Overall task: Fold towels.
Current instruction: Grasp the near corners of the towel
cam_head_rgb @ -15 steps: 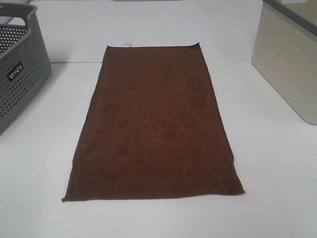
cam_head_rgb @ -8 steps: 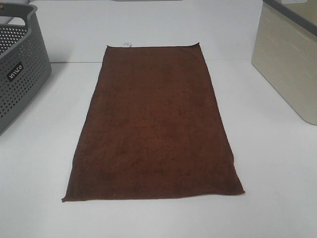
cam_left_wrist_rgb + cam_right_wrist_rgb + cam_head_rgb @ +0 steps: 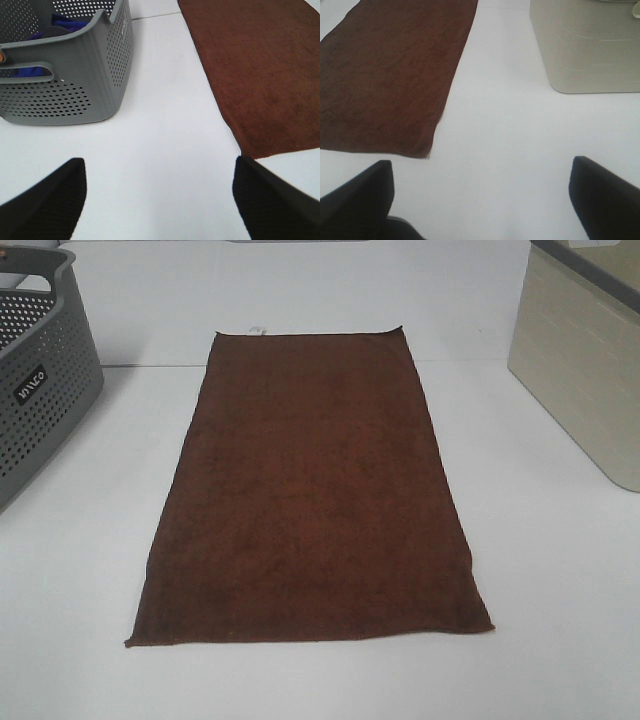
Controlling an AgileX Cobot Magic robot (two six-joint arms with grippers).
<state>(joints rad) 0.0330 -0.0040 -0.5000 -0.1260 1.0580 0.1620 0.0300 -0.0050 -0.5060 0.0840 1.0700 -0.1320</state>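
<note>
1. Found dark reddish-brown rectangular terry cloth towel (image 3: 310, 490) spread flat and unfolded, mid-table on plain white tabletop (image 3: 560, 590); small white tag (image 3: 257, 330) at far left corner.
2. Read long axis as running straight away from the robot's side, with a short hem nearest.
3. Logged left gripper (image 3: 159, 195) with jaws spread wide, holding nothing, above bare table just outside near left corner of towel.
4. Logged right gripper (image 3: 480, 195) likewise wide apart and empty, above bare table just outside near right corner.
5. Judged both arms about equally near, one per near corner; towel ahead of and inward from each pair of jaws. Likely next: pinch both near corners and carry them toward far hem.
6. Noted grey perforated plastic basket (image 3: 40, 390) at left holding blue cloth (image 3: 55, 25), and beige rectangular bin (image 3: 580, 370) at right; both apart from towel edges, so judged room enough for the lift.
</note>
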